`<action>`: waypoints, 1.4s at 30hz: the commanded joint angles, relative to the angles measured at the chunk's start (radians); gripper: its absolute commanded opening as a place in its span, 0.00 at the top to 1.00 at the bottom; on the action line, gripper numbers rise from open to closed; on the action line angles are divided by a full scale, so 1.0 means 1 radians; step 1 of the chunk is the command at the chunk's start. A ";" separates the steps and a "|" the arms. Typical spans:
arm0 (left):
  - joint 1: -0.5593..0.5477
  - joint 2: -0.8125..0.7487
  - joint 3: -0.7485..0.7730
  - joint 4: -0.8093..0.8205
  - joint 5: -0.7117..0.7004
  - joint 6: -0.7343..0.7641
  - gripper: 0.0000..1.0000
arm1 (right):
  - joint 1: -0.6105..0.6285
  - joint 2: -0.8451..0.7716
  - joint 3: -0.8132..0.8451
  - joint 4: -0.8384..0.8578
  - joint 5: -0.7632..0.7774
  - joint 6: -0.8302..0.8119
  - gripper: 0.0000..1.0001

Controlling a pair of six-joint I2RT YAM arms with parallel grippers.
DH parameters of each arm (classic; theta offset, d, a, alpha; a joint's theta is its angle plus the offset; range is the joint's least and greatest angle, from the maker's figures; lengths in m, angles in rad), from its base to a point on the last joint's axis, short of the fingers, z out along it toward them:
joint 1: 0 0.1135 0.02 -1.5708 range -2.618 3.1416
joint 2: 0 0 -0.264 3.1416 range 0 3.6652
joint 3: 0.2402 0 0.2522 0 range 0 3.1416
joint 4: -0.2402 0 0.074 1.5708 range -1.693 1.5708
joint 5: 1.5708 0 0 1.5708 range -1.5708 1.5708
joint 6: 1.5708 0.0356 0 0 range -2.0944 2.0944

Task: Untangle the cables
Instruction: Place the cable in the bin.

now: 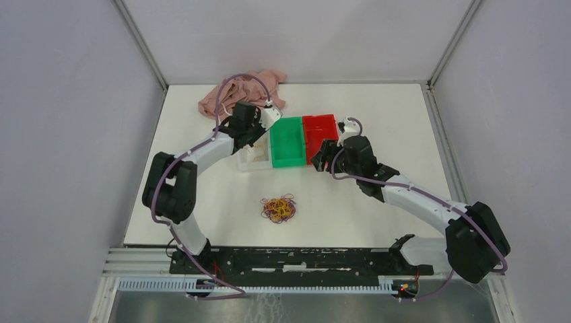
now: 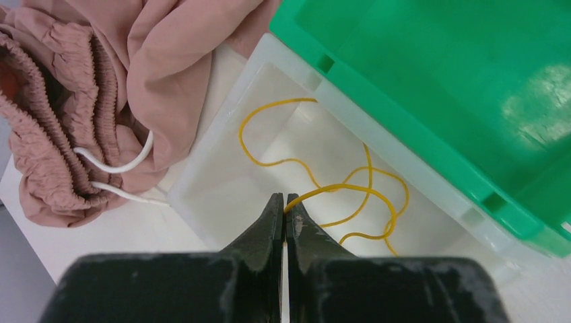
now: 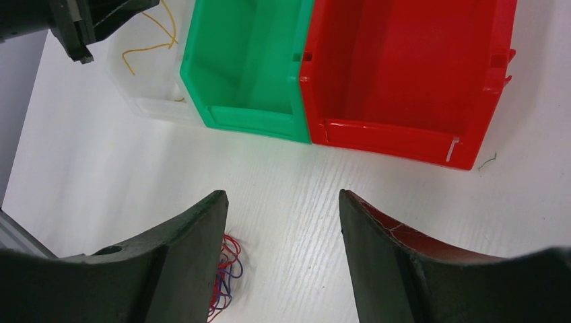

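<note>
The cables lie as a small tangle [image 1: 278, 209] of yellow, red and purple strands on the white table in front of the bins; its red and purple edge [image 3: 227, 269] shows beside my right gripper's left finger. One yellow cable [image 2: 363, 195] lies looped in a clear bin [image 2: 202, 182], and my left gripper [image 2: 283, 199] is shut on one end of it just above that bin. In the top view the left gripper [image 1: 256, 142] hangs over the clear bin [image 1: 250, 161]. My right gripper [image 3: 283, 202] stands open with nothing between its fingers, above bare table before the red bin.
A green bin [image 1: 288, 141] and a red bin [image 1: 320, 133] stand side by side right of the clear one, both with nothing in them. A pink garment [image 1: 239, 91] with a white drawstring [image 2: 121, 165] lies behind the clear bin. A tiny wire scrap [image 3: 486, 161] lies right of the red bin.
</note>
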 commanded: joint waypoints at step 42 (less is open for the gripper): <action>0.128 0.031 0.196 -0.196 0.242 0.024 0.12 | -0.120 0.075 0.147 -0.011 -0.136 0.031 0.32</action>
